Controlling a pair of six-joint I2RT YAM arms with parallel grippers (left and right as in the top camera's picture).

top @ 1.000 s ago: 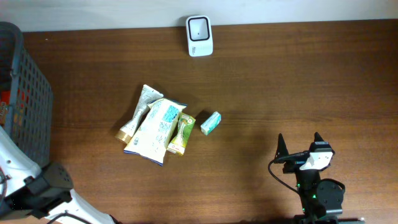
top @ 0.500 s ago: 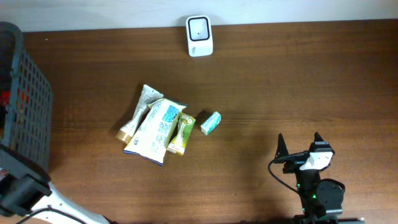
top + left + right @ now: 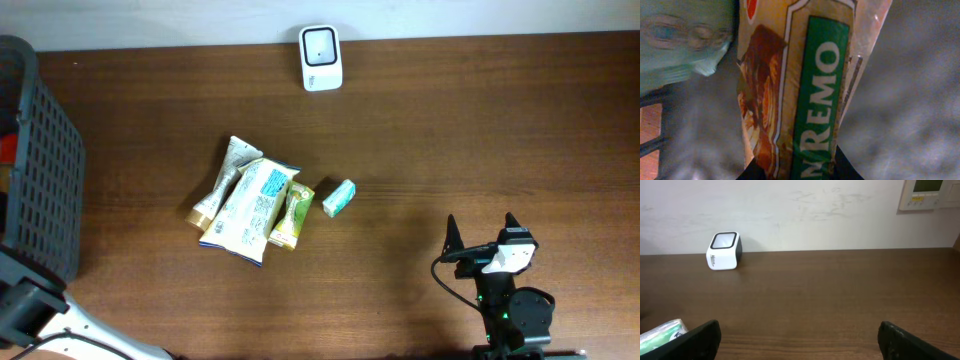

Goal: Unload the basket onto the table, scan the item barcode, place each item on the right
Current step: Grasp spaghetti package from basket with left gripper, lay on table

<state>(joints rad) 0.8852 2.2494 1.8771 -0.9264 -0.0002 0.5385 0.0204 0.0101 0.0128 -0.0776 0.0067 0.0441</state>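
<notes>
1. The left gripper (image 3: 800,172) shows only in its own wrist view. Its two dark fingers (image 3: 754,173) stand narrow there, pressed against either side of a snack packet (image 3: 805,85) at the bottom edge, so it holds that packet.
2. The snack packet has an orange-tan wrapper with a brown picture and a green band lettered "REMO" in white. It runs lengthwise away from the fingers to the top of the view.
3. A pale teal package (image 3: 680,45) lies just beside the packet's upper left. The surroundings are dark and blurred; a strip of mesh at the left edge suggests the inside of the basket, though that is not certain.
4. From overhead, the dark mesh basket (image 3: 45,150) sits at the left edge of the wooden table (image 3: 450,120). The left arm (image 3: 25,310) lies by its near corner, with its gripper hidden.
5. The white scanner (image 3: 320,45) stands at the table's far edge, well apart from the basket.
6. Mid-table lies a loose heap: a silver sachet (image 3: 228,175), a blue-and-white pouch (image 3: 250,210) and a green-yellow packet (image 3: 292,215), overlapping. A small teal box (image 3: 339,198) lies just beside the heap on the right.
7. The right gripper (image 3: 481,232) hangs near the table's near right edge with jaws spread wide and nothing between them, well apart from the heap.
</notes>
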